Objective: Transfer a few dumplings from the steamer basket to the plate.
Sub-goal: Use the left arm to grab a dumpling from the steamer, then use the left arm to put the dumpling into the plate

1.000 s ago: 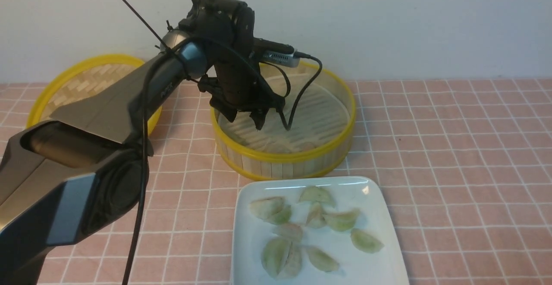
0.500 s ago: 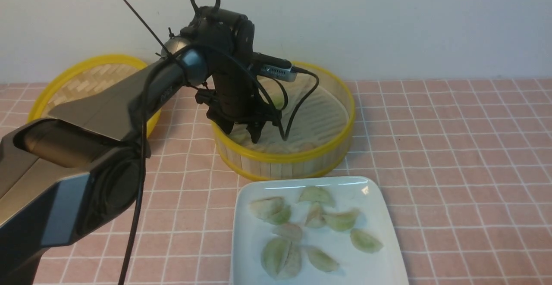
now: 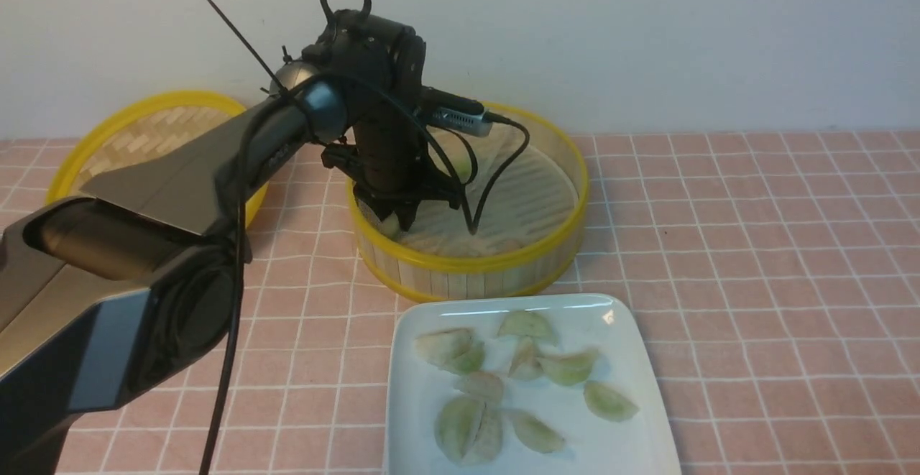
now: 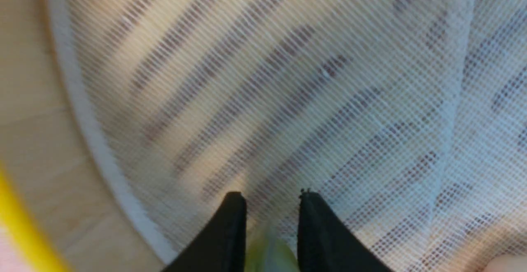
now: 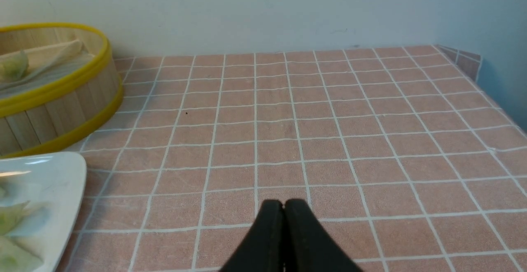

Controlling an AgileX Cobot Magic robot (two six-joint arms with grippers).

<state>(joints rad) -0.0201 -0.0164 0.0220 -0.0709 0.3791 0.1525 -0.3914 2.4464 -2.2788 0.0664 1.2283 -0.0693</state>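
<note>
Your left arm point(image 3: 180, 195) crosses the left half of the front frame into the steamer basket point(image 3: 503, 263) at centre. The plate point(image 3: 410, 403), bottom centre, already carries several dumplings point(image 3: 568, 367). Your left gripper point(image 4: 271, 222) has narrowed its jaws around a greenish dumpling point(image 4: 269, 253) close to the basket's wall. The grip looks shallow, so a fast lift could drop it, or snag the mesh liner point(image 4: 329, 99). Your right gripper point(image 5: 283, 210) sits fully closed and empty.

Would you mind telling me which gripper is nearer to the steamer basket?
Left. The left gripper is down inside the steamer basket, closed on a dumpling. The right gripper is outside it, shut over the tablecloth.
</note>
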